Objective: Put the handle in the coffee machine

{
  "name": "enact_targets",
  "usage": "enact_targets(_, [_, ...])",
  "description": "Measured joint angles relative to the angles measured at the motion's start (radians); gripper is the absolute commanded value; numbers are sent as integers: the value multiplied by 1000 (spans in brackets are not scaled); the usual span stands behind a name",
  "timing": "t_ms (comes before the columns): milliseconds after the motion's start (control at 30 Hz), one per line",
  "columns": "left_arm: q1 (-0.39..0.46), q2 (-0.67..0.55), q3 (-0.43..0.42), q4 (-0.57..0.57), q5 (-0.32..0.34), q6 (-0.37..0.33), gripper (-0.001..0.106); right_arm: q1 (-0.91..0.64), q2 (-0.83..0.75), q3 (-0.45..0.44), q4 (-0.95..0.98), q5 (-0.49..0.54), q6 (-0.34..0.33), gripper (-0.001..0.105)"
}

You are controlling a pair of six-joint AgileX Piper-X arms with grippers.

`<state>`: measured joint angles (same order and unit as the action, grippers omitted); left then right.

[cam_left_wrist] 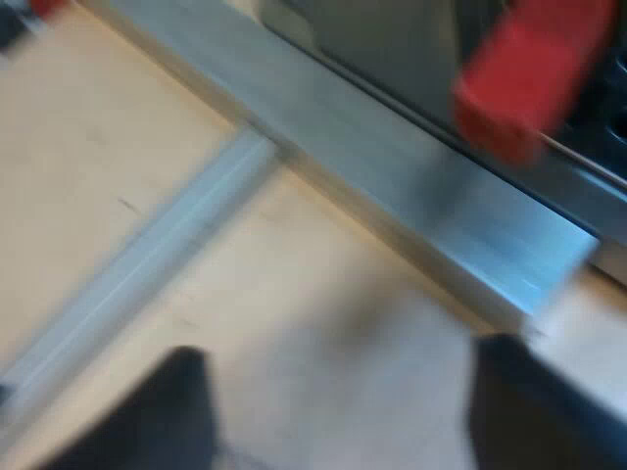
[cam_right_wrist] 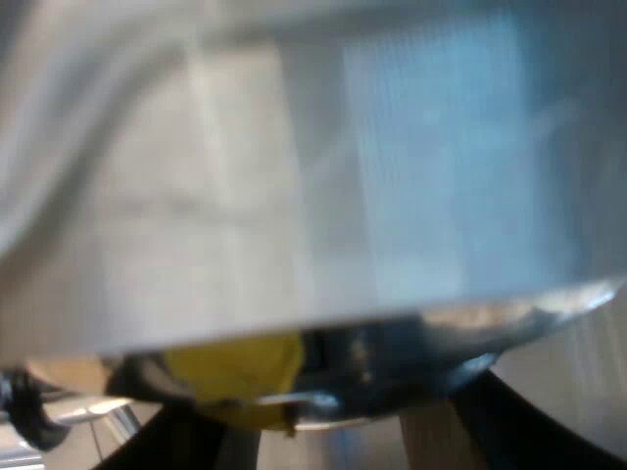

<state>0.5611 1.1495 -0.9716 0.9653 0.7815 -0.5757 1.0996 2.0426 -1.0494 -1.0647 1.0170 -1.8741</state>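
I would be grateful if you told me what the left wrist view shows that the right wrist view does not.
Left wrist view: the red end of the handle at the grey espresso machine, a pale wooden tabletop and a silver metal rail crossing it. Right wrist view: a broad brushed-metal surface very close, ending in a shiny curved rim with a yellow reflection; I cannot tell what it belongs to. Both: the arm's own two black fingers, held apart, on the left gripper and the right gripper.
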Motion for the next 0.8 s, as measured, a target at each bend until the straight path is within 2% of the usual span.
enact_targets(33, [0,0,-27,-1,6,0,1,0,0,0,0,0,0,37])
enact_targets(200, [-34,16,-80,-8,11,4,1,0,0,0,0,0,0,37])
enact_targets(433, [-172,176,-160,23,-16,-40,1,0,0,0,0,0,0,37])
enact_targets(500, [-206,202,-201,23,-38,-41,1,0,0,0,0,0,0,37])
enact_targets(567, [-253,232,-257,23,-92,-41,1,0,0,0,0,0,0,37])
enact_targets(633, [-277,252,-281,26,-107,-41,1,0,0,0,0,0,0,37])
enact_targets(800, [-346,349,-347,138,-114,-10,1,0,0,0,0,0,0,37])
